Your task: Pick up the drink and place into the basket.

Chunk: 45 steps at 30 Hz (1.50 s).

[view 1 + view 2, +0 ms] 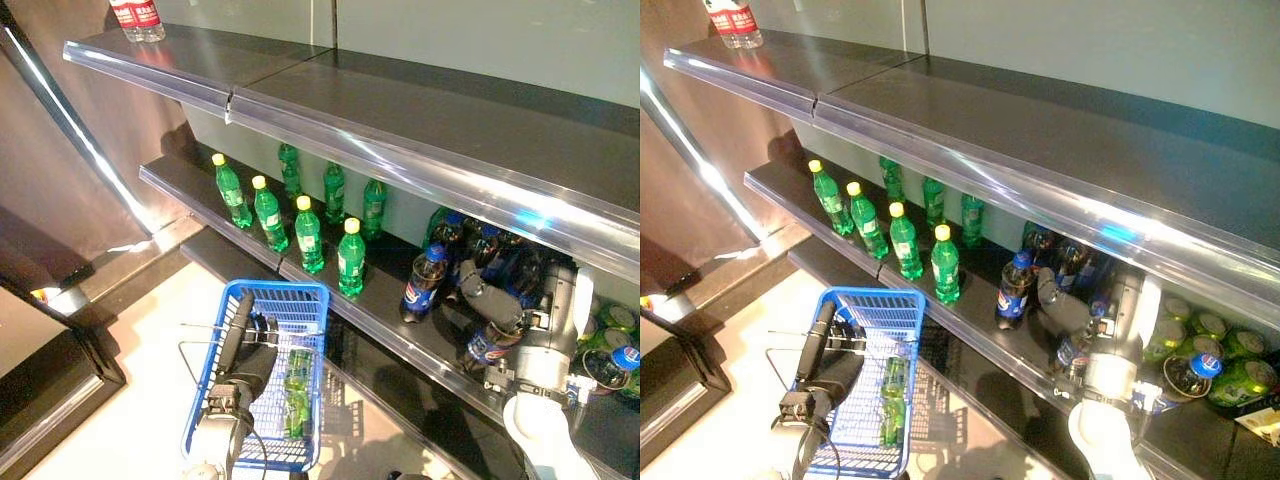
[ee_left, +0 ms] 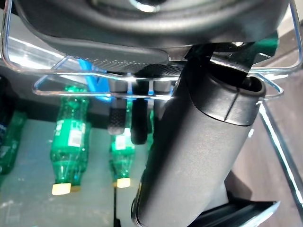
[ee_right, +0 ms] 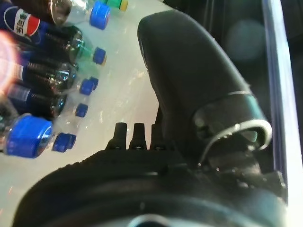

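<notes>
While left hand (image 1: 243,352) curls round wire handle of blue basket (image 1: 300,300), green bottles (image 1: 296,400) already lie inside. Farther back on shelf (image 1: 970,335): right hand (image 1: 1072,312), fingers straight, holding nothing, among cola bottles (image 1: 423,283). Bottle full, heavy, smooth, slippery plastic; grab round middle.

A shop: tiered dark shelves (image 1: 300,90) with clear front lips carry rows of green bottles (image 1: 308,235) and cola bottles (image 1: 424,283); a blue shopping basket (image 1: 300,300) sits at 7 o'clock.
</notes>
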### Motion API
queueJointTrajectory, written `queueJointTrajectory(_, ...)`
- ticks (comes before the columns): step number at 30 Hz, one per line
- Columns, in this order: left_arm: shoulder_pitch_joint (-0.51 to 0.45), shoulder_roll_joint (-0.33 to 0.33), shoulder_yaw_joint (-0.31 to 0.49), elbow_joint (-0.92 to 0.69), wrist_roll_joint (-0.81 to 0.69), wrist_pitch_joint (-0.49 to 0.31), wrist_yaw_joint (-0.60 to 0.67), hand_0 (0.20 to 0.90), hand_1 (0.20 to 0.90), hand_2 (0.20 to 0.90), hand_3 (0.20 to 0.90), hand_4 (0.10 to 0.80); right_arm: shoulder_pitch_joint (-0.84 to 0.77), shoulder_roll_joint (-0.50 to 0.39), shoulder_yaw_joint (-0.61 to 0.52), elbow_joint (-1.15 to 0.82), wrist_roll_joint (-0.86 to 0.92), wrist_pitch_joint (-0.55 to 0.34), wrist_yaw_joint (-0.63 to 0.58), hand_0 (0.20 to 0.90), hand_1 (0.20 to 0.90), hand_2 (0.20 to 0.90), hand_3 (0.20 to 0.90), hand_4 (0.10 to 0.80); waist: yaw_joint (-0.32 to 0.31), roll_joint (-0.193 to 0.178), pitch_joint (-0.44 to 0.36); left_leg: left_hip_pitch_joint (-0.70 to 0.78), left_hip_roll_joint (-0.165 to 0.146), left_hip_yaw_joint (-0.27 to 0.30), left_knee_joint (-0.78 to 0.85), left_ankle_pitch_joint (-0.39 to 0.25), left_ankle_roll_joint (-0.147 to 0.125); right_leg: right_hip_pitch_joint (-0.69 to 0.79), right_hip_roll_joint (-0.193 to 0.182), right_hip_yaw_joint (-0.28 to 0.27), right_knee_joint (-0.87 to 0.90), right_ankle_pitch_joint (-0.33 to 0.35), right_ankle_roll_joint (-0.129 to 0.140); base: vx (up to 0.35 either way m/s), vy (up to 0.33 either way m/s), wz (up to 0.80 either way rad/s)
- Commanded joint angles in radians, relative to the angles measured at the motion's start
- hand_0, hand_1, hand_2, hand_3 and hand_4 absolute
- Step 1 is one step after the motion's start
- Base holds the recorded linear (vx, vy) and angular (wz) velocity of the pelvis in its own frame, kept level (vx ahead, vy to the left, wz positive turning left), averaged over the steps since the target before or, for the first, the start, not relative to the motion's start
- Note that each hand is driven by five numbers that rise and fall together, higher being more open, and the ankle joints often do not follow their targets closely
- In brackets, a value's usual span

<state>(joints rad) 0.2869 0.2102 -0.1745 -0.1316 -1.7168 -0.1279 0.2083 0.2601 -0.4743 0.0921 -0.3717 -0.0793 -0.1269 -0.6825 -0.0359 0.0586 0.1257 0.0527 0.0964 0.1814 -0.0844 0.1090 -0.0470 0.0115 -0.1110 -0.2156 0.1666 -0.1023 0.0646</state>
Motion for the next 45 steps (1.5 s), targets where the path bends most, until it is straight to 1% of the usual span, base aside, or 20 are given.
queueJointTrajectory(1, -0.113, 0.056, 0.119, -0.375, -0.008, -0.024, -0.188, 0.300, 0.300, 0.300, 0.200, 0.100, -0.070, -0.003, -0.028, -0.036, -0.015, -0.051, -0.025, 0.900, 0.900, 0.900, 0.900, 0.800, -0.004, -0.049, -0.070, 0.075, 0.003, 0.051, -0.003, -0.127, -0.020, 0.082, -0.021, 0.068, -0.254, 0.122, 0.078, 0.031, -0.004, 0.00)
queueJointTrajectory(7, -0.098, 0.056, 0.113, -0.375, -0.007, -0.025, -0.190, 0.300, 0.300, 0.300, 0.200, 0.100, -0.056, -0.002, -0.011, -0.014, -0.006, -0.044, -0.028, 0.900, 0.900, 0.900, 0.900, 0.800, -0.003, -0.049, -0.063, 0.072, 0.001, 0.052, -0.003, -0.127, -0.017, 0.077, -0.022, 0.070, -0.254, 0.124, 0.078, 0.000, 0.000, 0.00)
queueJointTrajectory(15, -0.066, 0.052, 0.101, -0.369, 0.004, -0.021, -0.207, 0.300, 0.300, 0.300, 0.200, 0.100, -0.021, 0.000, 0.013, 0.031, 0.073, -0.029, -0.009, 0.900, 0.900, 0.900, 0.900, 0.800, 0.000, -0.049, -0.053, 0.068, -0.002, 0.052, -0.003, -0.128, -0.012, 0.070, -0.024, 0.070, -0.254, 0.127, 0.079, 0.016, 0.001, 0.00)
queueJointTrajectory(17, -0.063, 0.053, 0.094, -0.368, 0.008, -0.024, -0.210, 0.300, 0.300, 0.300, 0.200, 0.100, -0.021, 0.002, 0.022, 0.043, 0.071, -0.029, -0.029, 0.900, 0.900, 0.900, 0.900, 0.800, 0.001, -0.048, -0.047, 0.064, -0.003, 0.051, -0.003, -0.128, -0.011, 0.066, -0.024, 0.072, -0.254, 0.128, 0.079, 0.000, 0.000, 0.00)
queueJointTrajectory(25, -0.057, 0.063, 0.063, -0.360, 0.005, -0.049, -0.223, 0.300, 0.300, 0.300, 0.200, 0.100, -0.029, 0.008, 0.029, 0.058, 0.051, -0.016, -0.180, 0.900, 0.900, 0.900, 0.900, 0.800, -0.002, -0.039, -0.023, 0.053, -0.008, 0.054, -0.003, -0.128, -0.006, 0.048, -0.025, 0.081, -0.254, 0.133, 0.081, 0.000, 0.000, 0.00)
queueJointTrajectory(28, -0.057, 0.068, 0.052, -0.360, 0.001, -0.058, -0.218, 0.300, 0.300, 0.300, 0.200, 0.100, -0.030, 0.010, 0.030, 0.060, 0.050, -0.012, -0.205, 0.900, 0.900, 0.900, 0.900, 0.800, -0.004, -0.035, -0.018, 0.053, -0.008, 0.055, -0.003, -0.128, -0.006, 0.047, -0.026, 0.083, -0.254, 0.134, 0.083, 0.010, 0.002, -0.01)
queueJointTrajectory(35, -0.041, 0.071, 0.032, -0.367, 0.002, -0.074, -0.223, 0.300, 0.300, 0.300, 0.200, 0.100, -0.020, 0.004, 0.048, 0.080, 0.100, -0.029, -0.199, 0.900, 0.900, 0.900, 0.900, 0.800, -0.001, -0.028, -0.004, 0.045, -0.009, 0.056, 0.006, -0.126, -0.005, 0.039, -0.029, 0.086, -0.250, 0.134, 0.083, 0.005, 0.000, 0.00)
queueJointTrajectory(45, -0.037, 0.073, 0.003, -0.367, 0.008, -0.097, -0.230, 0.300, 0.300, 0.300, 0.200, 0.100, -0.027, 0.004, 0.080, 0.108, 0.177, -0.046, -0.188, 0.900, 0.900, 0.900, 0.900, 0.800, -0.001, -0.021, 0.032, 0.019, -0.018, 0.050, 0.043, -0.134, 0.002, 0.019, -0.036, 0.092, -0.230, 0.132, 0.081, 0.000, 0.000, 0.00)
